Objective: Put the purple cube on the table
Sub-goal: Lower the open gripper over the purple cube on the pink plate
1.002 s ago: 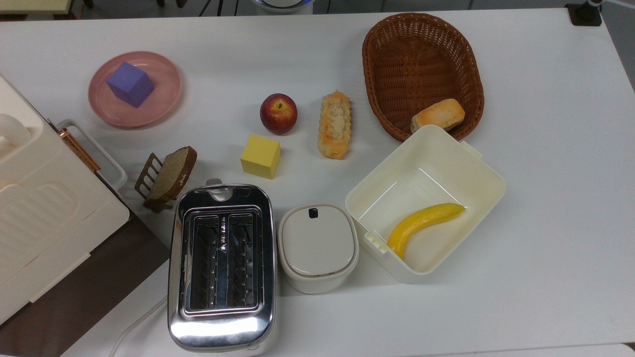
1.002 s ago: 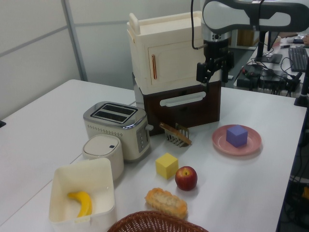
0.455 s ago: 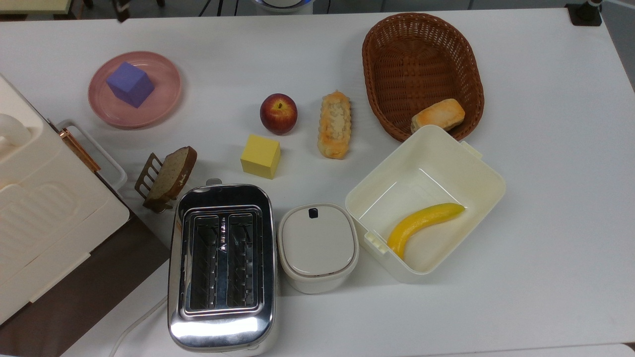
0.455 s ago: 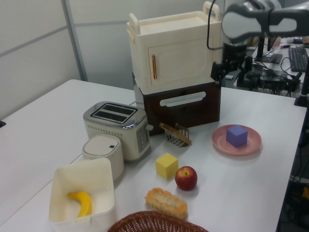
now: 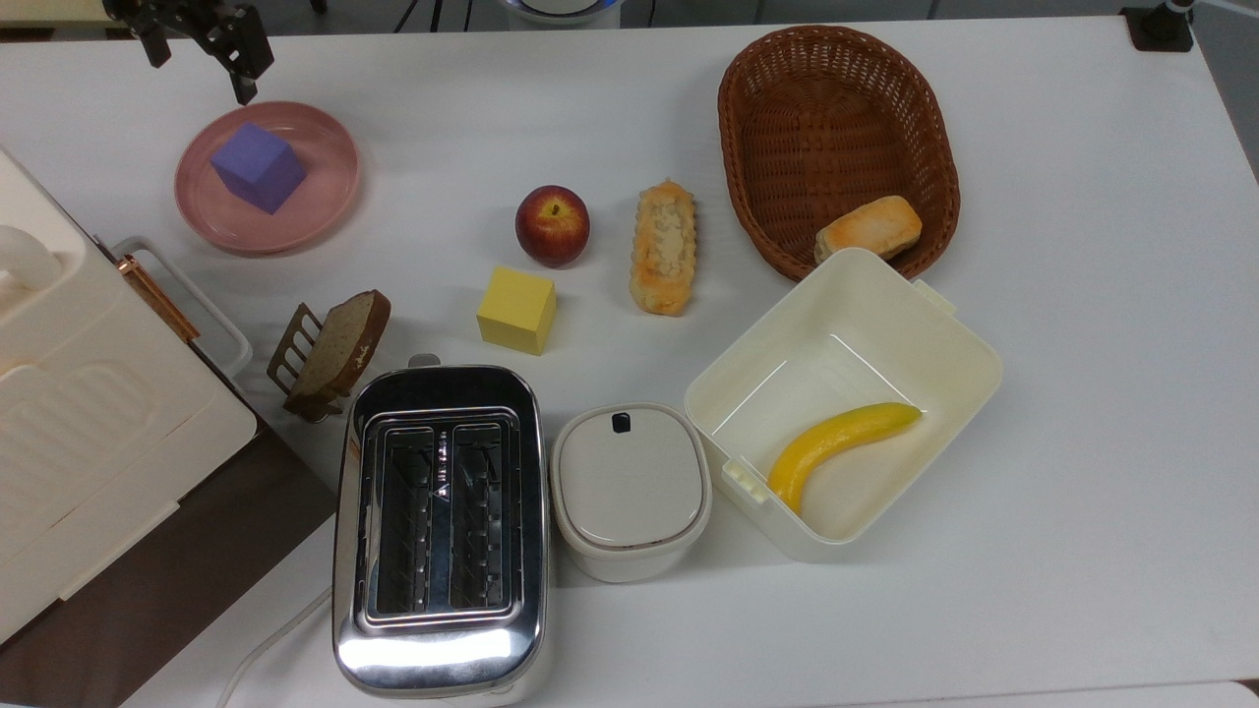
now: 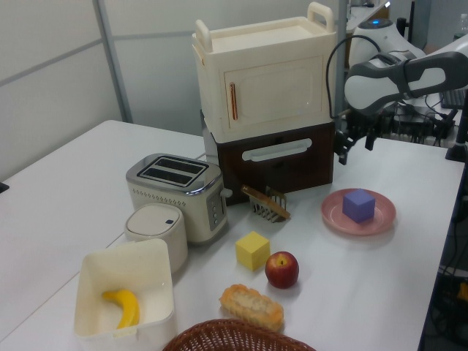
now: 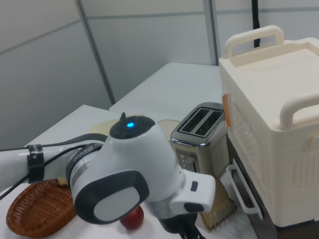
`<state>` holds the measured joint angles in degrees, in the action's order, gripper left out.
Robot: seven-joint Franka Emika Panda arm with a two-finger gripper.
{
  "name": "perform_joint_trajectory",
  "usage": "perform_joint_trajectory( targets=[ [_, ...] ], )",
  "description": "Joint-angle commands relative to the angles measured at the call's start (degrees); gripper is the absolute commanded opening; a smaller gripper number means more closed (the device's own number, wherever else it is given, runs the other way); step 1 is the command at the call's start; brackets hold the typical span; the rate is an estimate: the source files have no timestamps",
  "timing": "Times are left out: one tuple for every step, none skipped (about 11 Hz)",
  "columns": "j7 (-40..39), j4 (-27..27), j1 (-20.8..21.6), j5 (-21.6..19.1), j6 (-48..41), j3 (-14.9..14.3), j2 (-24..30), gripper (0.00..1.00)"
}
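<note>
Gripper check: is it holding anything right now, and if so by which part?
Nothing is held. The gripper is open and empty, above the table just off the pink plate; the purple cube sits on that plate untouched.

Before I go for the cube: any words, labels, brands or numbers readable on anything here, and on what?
None can be read.
toaster: small pale marks between the slots, too small to read.
white lidded pot: a small dark square on the lid, no text.
robot arm: a blue light, no lettering.
purple cube, pink plate, yellow cube: plain.
</note>
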<state>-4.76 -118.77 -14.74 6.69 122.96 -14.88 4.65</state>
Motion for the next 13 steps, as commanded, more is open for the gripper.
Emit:
perform_joint_trajectory(
  targets=[
    [-6.7,-1.4,0.3,-0.2,1.3,-1.7,-0.3,1.00],
    [-6.6,-1.4,0.3,-0.3,1.2,-1.9,-1.0,1.00],
    [-6.2,-1.3,0.4,-0.7,1.3,-1.9,-2.4,1.00],
    [-5.6,-1.1,0.5,-3.7,1.5,-1.9,-3.5,1.00],
    [-5.4,-1.1,0.4,-7.5,1.5,-2.0,-4.1,1.00],
    [-5.4,-1.2,0.0,-9.6,1.4,-2.3,-4.6,1.00],
    [-5.3,-1.3,-0.1,-10.0,1.4,-2.4,-5.7,1.00],
    [-5.2,-1.2,-0.1,-10.1,1.5,-2.4,-6.7,1.00],
    [-4.7,-1.2,-0.1,-10.3,1.8,-2.4,-7.3,1.00],
    [-3.3,-1.2,-0.1,-10.3,3.0,-2.4,-8.3,1.00],
    [-2.4,-1.2,-0.1,-10.3,3.7,-2.4,-9.0,1.00],
    [-2.4,-1.2,-0.1,-10.3,3.9,-2.5,-9.6,1.00],
    [-2.4,-1.2,-0.2,-10.2,4.0,-2.5,-9.7,1.00]
  ],
)
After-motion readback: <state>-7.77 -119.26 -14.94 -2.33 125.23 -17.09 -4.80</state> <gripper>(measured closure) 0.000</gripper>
